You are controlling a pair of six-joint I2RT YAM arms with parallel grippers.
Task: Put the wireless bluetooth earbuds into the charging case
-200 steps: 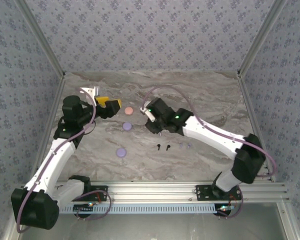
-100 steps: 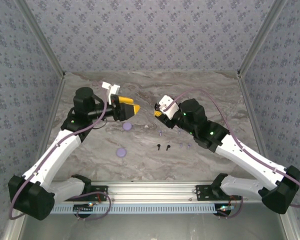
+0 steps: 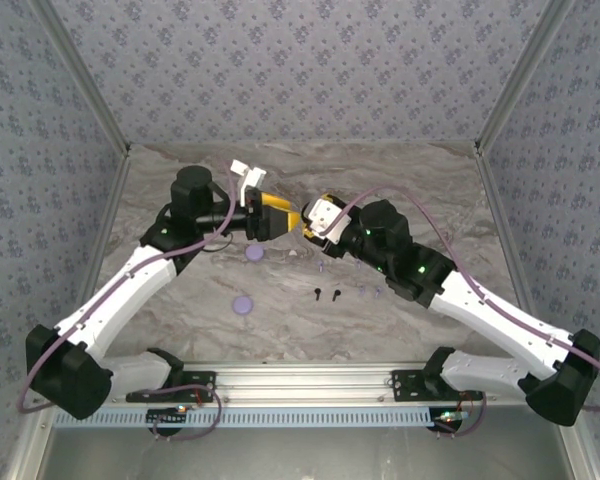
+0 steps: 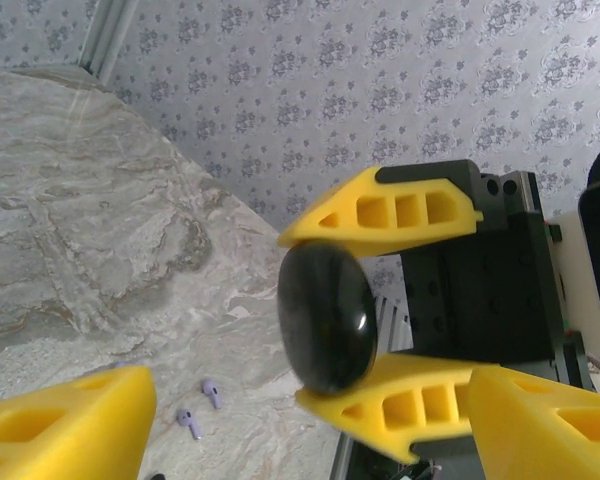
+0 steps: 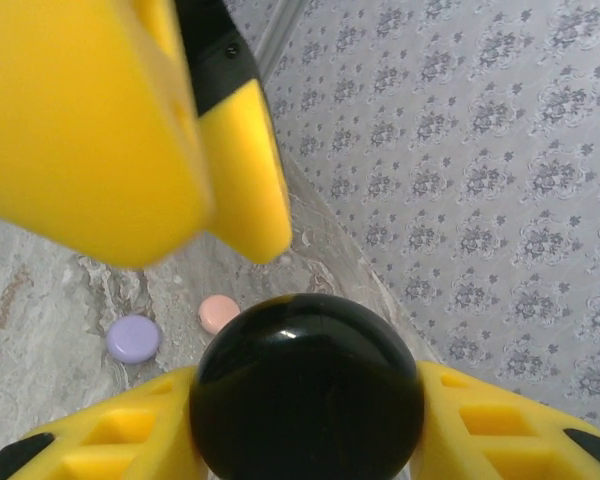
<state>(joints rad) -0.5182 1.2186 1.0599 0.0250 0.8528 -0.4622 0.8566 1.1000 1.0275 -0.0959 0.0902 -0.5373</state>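
My right gripper [image 3: 310, 222] is raised over the middle of the table and is shut on a round black charging case [image 5: 305, 360], held edgewise between its yellow fingers. My left gripper [image 3: 278, 213] faces it tip to tip. It is open, with its fingers [image 4: 65, 420] spread on either side of the case [image 4: 325, 315] and no contact that I can see. Two black earbuds [image 3: 327, 294] and four lavender earbuds [image 3: 370, 291] lie on the marble below. One lavender pair [image 4: 200, 405] also shows under the case in the left wrist view.
Two lavender cases [image 3: 254, 253] [image 3: 243, 303] lie left of centre on the table. A pink case [image 5: 219, 313] sits beside a lavender one [image 5: 133, 338] toward the back. Small pale bits [image 3: 322, 267] lie near the middle. Patterned walls close in the table.
My left gripper has swung right toward the centre, its jaws narrowing slightly. My right arm has lifted and turned the black case up to meet it.
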